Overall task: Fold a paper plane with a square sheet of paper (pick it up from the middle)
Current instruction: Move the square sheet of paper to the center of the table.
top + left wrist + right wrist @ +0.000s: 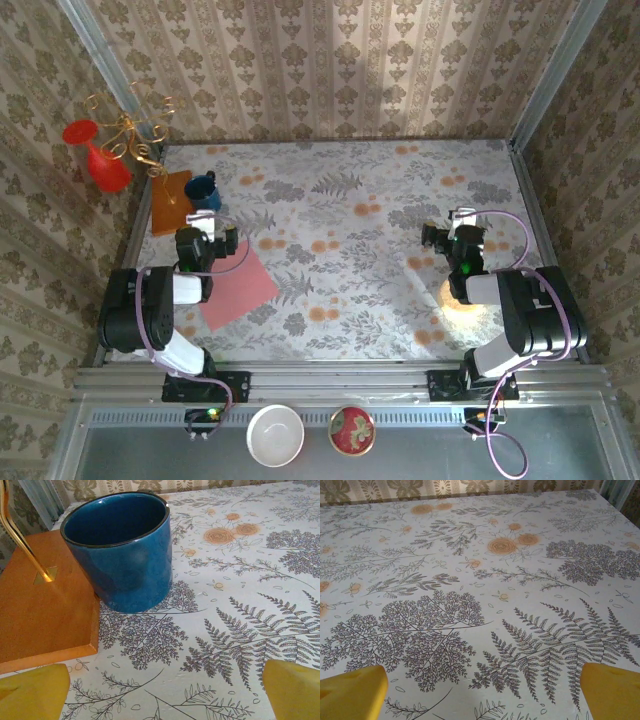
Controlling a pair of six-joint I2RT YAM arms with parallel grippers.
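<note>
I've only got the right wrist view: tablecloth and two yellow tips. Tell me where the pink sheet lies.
Observer: The square sheet of paper lies flat and unfolded at the near left of the table.
Operator: Report the left tool.
Observer: The left tool is open and empty, just beyond the sheet, facing the blue mug.
Operator: Say what's next to that mug.
Observer: An orange board lies close on the mug's left.

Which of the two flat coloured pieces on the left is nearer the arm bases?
The salmon-pink square sheet of paper, thin and bare. The orange-brown board lies farther back beside the blue mug, carrying a gold stand.
</note>
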